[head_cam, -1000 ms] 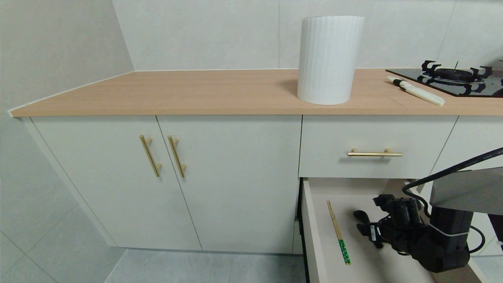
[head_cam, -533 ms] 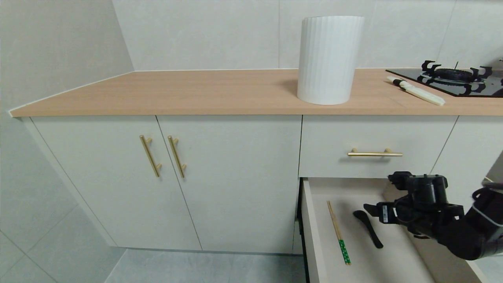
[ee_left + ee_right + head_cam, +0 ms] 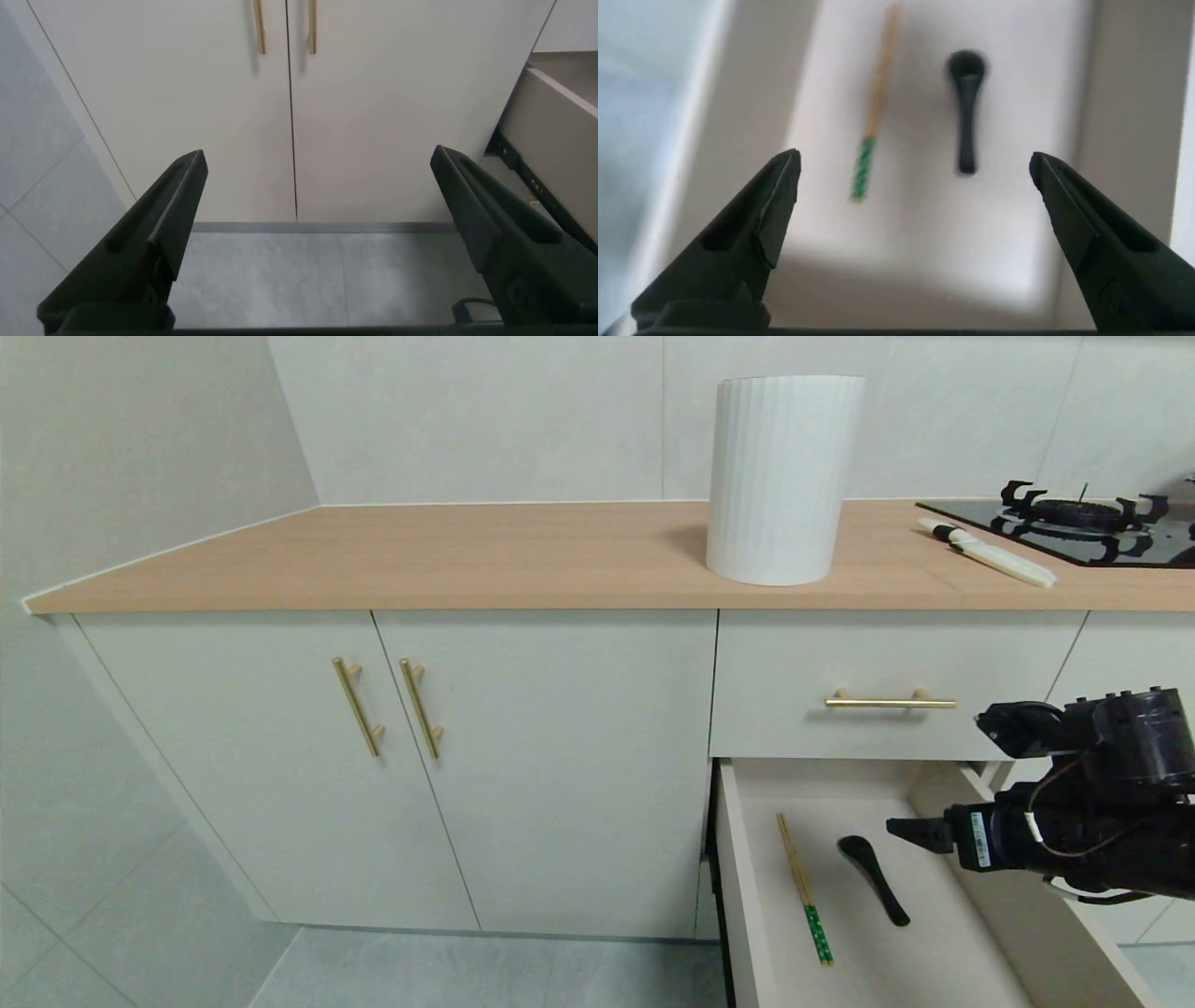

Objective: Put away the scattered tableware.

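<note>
Hovering with jaws spread and empty, right gripper (image 3: pixel 936 771) hangs over the open drawer (image 3: pixel 738 877). Just below its fingertips lies the spoon (image 3: pixel 873 877); beyond that, the chopsticks (image 3: pixel 803 901), both on the drawer floor. Well above it, on the counter (image 3: pixel 467 555), a knife (image 3: pixel 990 555) lies beside the hob (image 3: pixel 1074 527). Left gripper (image 3: pixel 318 187), likewise spread and empty, faces the cabinet doors (image 3: pixel 374 93). Step judged: spoon and chopsticks stowed; the next move likely calls for backing away and shutting the drawer.
</note>
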